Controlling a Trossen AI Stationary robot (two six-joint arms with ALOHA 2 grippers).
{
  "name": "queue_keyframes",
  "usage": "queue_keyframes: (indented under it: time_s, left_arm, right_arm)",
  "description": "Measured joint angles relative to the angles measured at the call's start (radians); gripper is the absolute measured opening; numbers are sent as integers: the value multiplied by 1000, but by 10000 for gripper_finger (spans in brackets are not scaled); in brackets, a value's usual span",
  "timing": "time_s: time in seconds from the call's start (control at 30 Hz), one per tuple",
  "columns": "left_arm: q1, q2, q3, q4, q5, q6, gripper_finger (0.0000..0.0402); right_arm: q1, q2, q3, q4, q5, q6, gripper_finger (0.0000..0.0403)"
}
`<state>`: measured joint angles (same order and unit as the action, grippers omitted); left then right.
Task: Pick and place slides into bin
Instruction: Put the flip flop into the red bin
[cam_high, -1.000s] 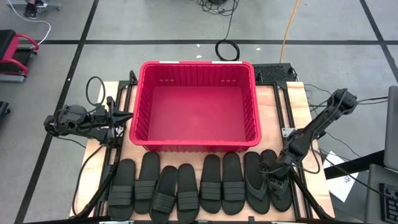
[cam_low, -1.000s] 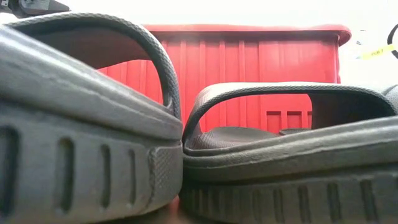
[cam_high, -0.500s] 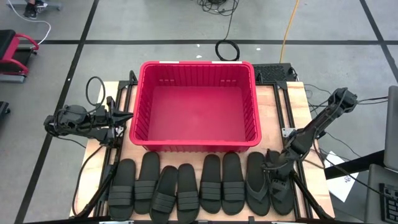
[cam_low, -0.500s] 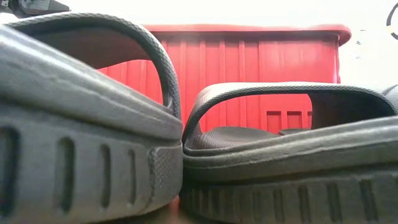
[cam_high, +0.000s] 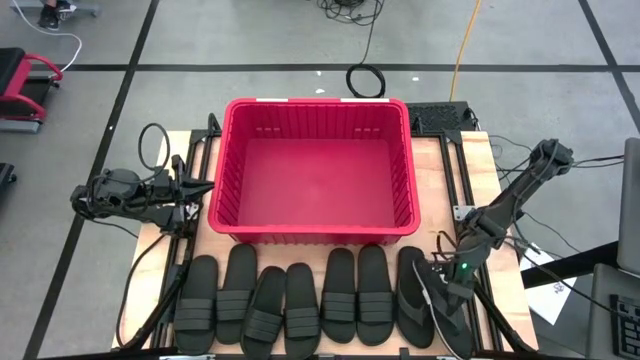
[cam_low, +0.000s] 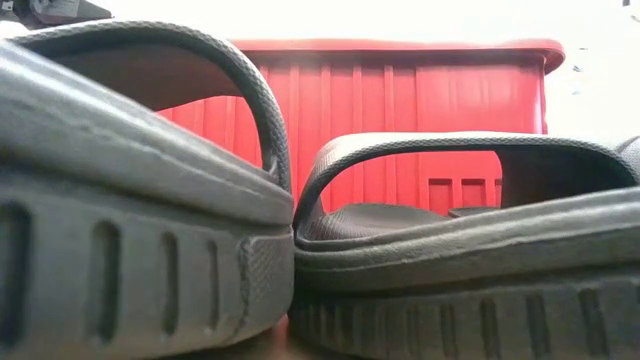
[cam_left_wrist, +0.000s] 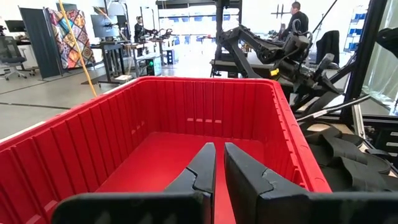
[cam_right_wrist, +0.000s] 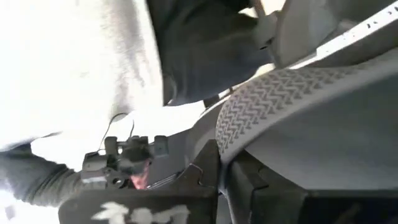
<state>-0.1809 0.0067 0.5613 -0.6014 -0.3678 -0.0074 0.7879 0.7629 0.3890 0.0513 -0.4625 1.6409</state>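
Large rectangular red plastic bin (cam_high: 315, 108) with slotted walls is sitting at frame centre in the high view. A row of matte black rubber slides (cam_high: 290, 295) is lying just below it along the table's (cam_high: 440, 160) lower edge. The right gripper (cam_high: 452, 285) is working at lower right, fingers shut on the outermost thin-strapped black thong slide (cam_high: 452, 322), which is being lifted askew. The left gripper (cam_high: 208, 186) is waiting at the bin's left wall, fingers (cam_left_wrist: 202, 168) nearly together, gripping nothing.
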Motion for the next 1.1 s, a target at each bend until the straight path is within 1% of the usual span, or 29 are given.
queue_keyframes:
  time_s: [0.13, 0.27, 0.47, 0.6, 0.63, 0.73, 0.87, 1.0, 1.1]
  left_arm:
    - [0, 0, 0, -1, 0, 0, 31]
    - [0, 0, 0, -2, 0, 0, 31]
    - [0, 0, 0, -2, 0, -1, 31]
    - [0, 0, 0, -2, 0, -5, 31]
    - [0, 0, 0, -1, 0, -5, 31]
    - [0, 0, 0, -2, 0, -5, 31]
    - [0, 0, 0, -2, 0, -6, 31]
    - [0, 0, 0, -1, 0, -14, 31]
    - [0, 0, 0, -1, 0, -23, 31]
  right_arm:
    - [0, -5, 20, -15, -6, -3, 1]
    - [0, -5, 75, -11, -10, -39, 1]
    - [0, 7, 224, -17, -10, -61, 0]
    - [-7, 49, 341, -66, -14, -115, 0]
    - [-16, 63, 369, -82, -29, -132, 0]
    - [-59, 123, 464, -149, -92, -195, 0]
    - [-135, 200, 594, -274, -169, -340, 0]
    - [-212, 238, 726, -475, -158, -538, 0]
    - [-276, 247, 828, -665, -103, -693, 0]
